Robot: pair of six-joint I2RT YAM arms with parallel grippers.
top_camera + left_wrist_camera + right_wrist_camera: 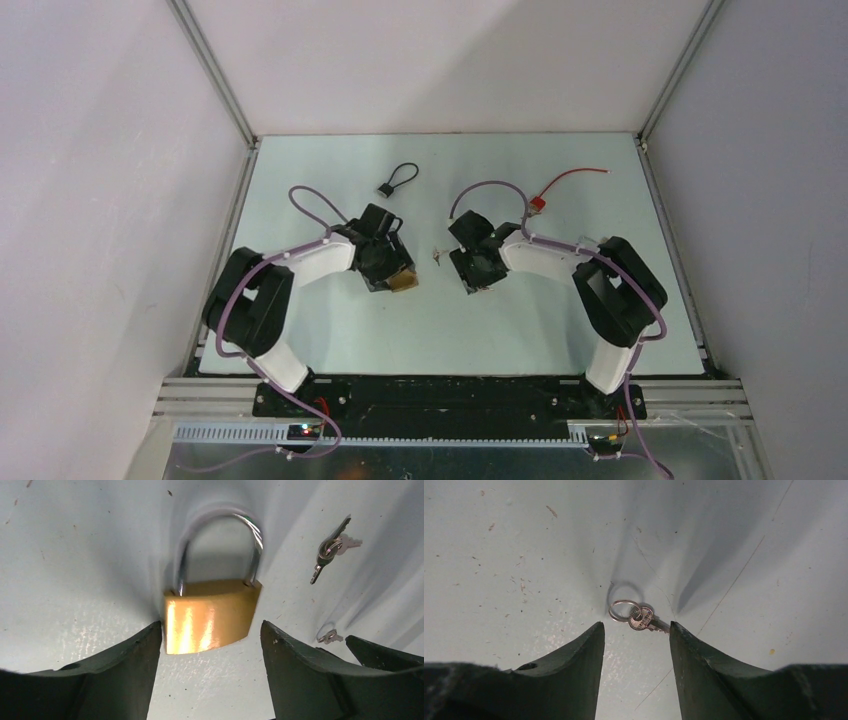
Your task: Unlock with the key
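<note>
A brass padlock (210, 615) with a closed silver shackle is tipping over onto the table. My left gripper (211, 625) is open, with a finger on each side of the lock's lower body. The lock also shows in the top view (405, 283), at that gripper's (390, 268) tip. A small silver key on a ring (640, 617) lies on the table just ahead of my open right gripper (636, 624), its blade pointing to the right finger. This key (327, 636) also shows in the left wrist view. Another bunch of keys (330, 547) lies between the grippers (437, 256).
A small black cable lock (395, 180) lies at the back, left of centre. A red wire (565, 182) lies at the back right. Grey walls and metal rails enclose the table. My right gripper (472, 268) sits close to the left one.
</note>
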